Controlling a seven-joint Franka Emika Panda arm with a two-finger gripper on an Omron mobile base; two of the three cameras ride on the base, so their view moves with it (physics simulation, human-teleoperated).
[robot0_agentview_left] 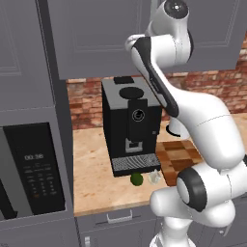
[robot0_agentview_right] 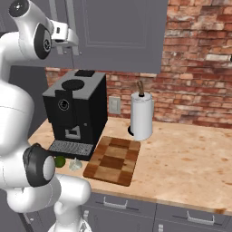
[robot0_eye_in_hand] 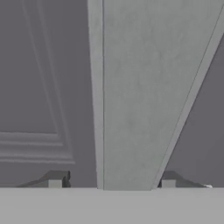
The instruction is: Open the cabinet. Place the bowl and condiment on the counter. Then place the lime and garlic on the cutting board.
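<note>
The step in hand looks like the first one, opening the cabinet [robot0_agentview_left: 96, 38]: both doors are shut, and the arm reaches up to the cabinet front. In the hand view the claw [robot0_eye_in_hand: 111, 181] sits close against a door, its two dark tips spread either side of a pale upright bar, which I judge to be a door handle [robot0_eye_in_hand: 131, 96]. The jaws stand apart with the bar between them and not pinched. The next move probably calls for closing on that bar and pulling outward along the door's arc.

From left to right along the worktop: the microwave unit [robot0_agentview_left: 34, 164] stands at the far left, then the coffee machine [robot0_agentview_left: 130, 123] on the counter [robot0_agentview_left: 94, 164]. The lime [robot0_agentview_left: 137, 179] and the garlic [robot0_agentview_left: 154, 177] lie side by side just in front of the machine's tray, near the counter's front edge. The cutting board [robot0_agentview_right: 113, 159] lies just beside them, bare. Behind it stands a paper-towel roll [robot0_agentview_right: 141, 115], and the counter beyond offers wide open room for setting things down. The bowl and condiment are presumably behind the doors
</note>
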